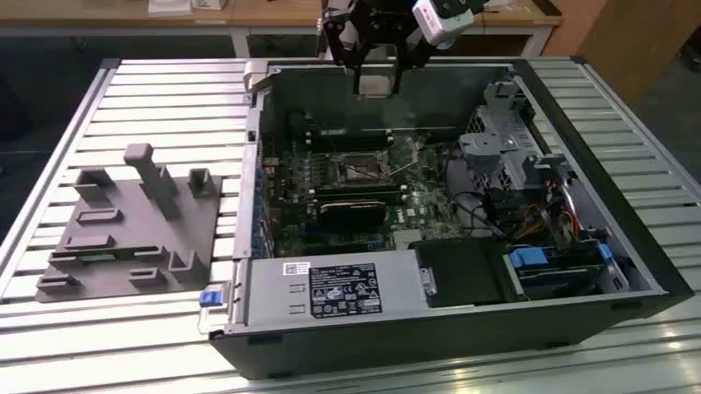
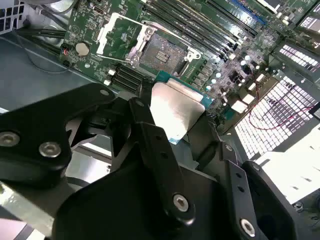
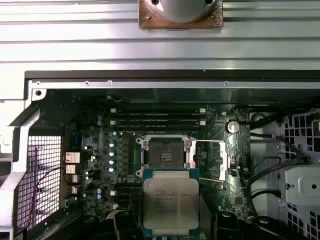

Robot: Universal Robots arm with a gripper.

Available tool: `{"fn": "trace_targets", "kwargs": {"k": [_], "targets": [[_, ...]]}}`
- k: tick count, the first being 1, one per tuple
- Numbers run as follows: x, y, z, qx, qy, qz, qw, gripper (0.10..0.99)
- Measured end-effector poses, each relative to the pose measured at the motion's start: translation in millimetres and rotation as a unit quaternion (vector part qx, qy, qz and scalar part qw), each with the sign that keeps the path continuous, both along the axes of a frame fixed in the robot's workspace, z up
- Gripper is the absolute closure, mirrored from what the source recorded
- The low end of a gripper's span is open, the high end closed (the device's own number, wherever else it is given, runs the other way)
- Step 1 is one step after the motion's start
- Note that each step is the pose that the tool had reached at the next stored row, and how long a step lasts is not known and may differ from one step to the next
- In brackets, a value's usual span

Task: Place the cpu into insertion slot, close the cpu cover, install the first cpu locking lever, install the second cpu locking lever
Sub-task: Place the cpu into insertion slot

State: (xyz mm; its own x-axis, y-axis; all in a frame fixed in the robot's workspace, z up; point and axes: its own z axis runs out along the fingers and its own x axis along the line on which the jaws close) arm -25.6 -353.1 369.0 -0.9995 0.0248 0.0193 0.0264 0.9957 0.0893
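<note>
At the exterior view's left, a grey fixture (image 1: 126, 226) sits on the slatted table (image 1: 164, 107). Mid-frame, the open computer case (image 1: 438, 328) shows the insertion slot (image 1: 359, 168) bare, with the cpu cover (image 3: 223, 160) swung open beside it. At upper centre the gripper (image 1: 375, 80) hangs above the case, clamped on the cpu (image 3: 170, 202).

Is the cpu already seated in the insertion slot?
No, in the first wrist view the insertion slot lies bare and dark, and the cpu is held short of it, not in it.
</note>
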Motion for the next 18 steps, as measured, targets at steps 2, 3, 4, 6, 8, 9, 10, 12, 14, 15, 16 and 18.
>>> {"fn": "trace_targets", "kwargs": {"k": [2, 3, 4, 6, 8, 9, 10, 12, 14, 15, 16, 18], "targets": [[0.0, 0.0, 0.0, 0.0000, 0.0000, 0.000, 1.0000, 0.549], [0.0, 0.0, 0.0, 0.0000, 0.0000, 0.000, 1.0000, 0.549], [0.0, 0.0, 0.0, 0.0000, 0.0000, 0.000, 1.0000, 0.549], [0.0, 0.0, 0.0, 0.0000, 0.0000, 0.000, 1.0000, 0.549], [0.0, 0.0, 0.0, 0.0000, 0.0000, 0.000, 1.0000, 0.549], [0.0, 0.0, 0.0, 0.0000, 0.0000, 0.000, 1.0000, 0.549], [0.0, 0.0, 0.0, 0.0000, 0.0000, 0.000, 1.0000, 0.549], [0.0, 0.0, -0.4, 0.0001, 0.0000, 0.000, 1.0000, 0.549], [0.0, 0.0, -2.0, 0.0000, 0.0000, 0.000, 1.0000, 0.549], [0.0, 0.0, -3.3, 0.0000, 0.0000, 0.000, 1.0000, 0.549], [0.0, 0.0, -4.6, 0.0000, 0.0000, 0.000, 1.0000, 0.549], [0.0, 0.0, -7.4, 0.0000, 0.0000, 0.000, 1.0000, 0.549]]}}
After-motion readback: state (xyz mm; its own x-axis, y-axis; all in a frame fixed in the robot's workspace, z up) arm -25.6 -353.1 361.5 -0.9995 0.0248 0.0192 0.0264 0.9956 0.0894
